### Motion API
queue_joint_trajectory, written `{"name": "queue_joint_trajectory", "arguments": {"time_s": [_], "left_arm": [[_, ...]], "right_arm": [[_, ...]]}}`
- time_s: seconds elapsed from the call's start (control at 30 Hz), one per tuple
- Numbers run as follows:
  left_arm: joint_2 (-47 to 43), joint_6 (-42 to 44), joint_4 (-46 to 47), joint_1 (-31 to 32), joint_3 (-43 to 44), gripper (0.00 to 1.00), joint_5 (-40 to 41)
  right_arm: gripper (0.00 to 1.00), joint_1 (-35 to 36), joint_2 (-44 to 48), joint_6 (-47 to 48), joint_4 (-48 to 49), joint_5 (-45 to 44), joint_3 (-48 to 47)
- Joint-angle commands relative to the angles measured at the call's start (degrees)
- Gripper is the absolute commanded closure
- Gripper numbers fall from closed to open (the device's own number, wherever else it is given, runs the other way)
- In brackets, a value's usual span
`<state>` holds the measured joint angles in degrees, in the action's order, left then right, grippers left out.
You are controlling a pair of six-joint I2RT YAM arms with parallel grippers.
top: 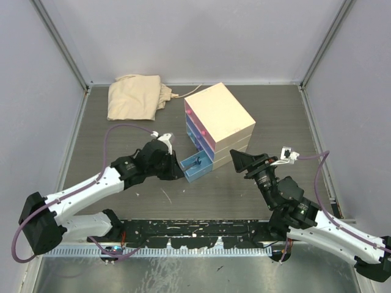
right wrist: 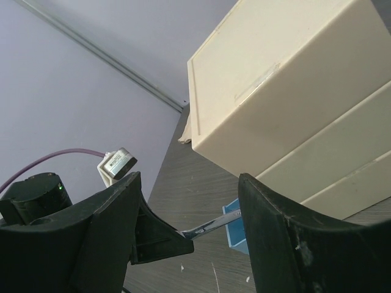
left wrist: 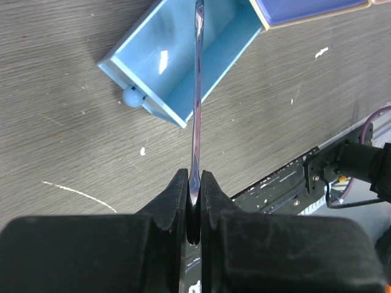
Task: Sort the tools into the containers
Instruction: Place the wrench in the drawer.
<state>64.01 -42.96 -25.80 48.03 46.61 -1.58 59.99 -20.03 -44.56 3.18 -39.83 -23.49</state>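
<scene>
While the left end effector (left wrist: 193,183) is clamped on a silver spanner (left wrist: 197,91), the tool's far end reaches over the open light-blue drawer (left wrist: 214,55), pulled out at the bottom of the cream chest (top: 220,113). The right end effector (right wrist: 188,195) hangs beside the chest, fingers apart and empty.

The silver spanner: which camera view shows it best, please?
The left wrist view: it shows the silver spanner edge-on, from the left gripper, jaws shut on it, up over the open light-blue drawer. The right wrist view shows only a short piece near the drawer; in the top view it is too small to tell.
</scene>
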Motion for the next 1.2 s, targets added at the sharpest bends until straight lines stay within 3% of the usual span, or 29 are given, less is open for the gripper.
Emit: {"name": "queue_joint_trajectory", "arguments": {"time_s": [0.0, 0.97, 1.07, 1.17], "left_arm": [[0.8, 0.5, 5.5, -0.4, 3.8, 1.0, -4.0], [21.5, 2.7, 17.2, -5.7, 10.5, 0.99, -11.9], [23.0, 2.8, 17.8, -6.0, 10.8, 0.91, -12.3], [23.3, 2.8, 18.1, -6.1, 10.4, 0.74, -12.3]], "right_arm": [[0.31, 0.0, 1.1, -1.3, -0.3, -1.8, -1.4], [0.31, 0.0, 2.7, -5.2, -3.8, -1.7, -0.1], [0.31, 0.0, 2.7, -5.3, -4.1, -1.6, -0.2], [0.31, 0.0, 3.0, -5.3, -4.1, -1.5, -0.2]]}}
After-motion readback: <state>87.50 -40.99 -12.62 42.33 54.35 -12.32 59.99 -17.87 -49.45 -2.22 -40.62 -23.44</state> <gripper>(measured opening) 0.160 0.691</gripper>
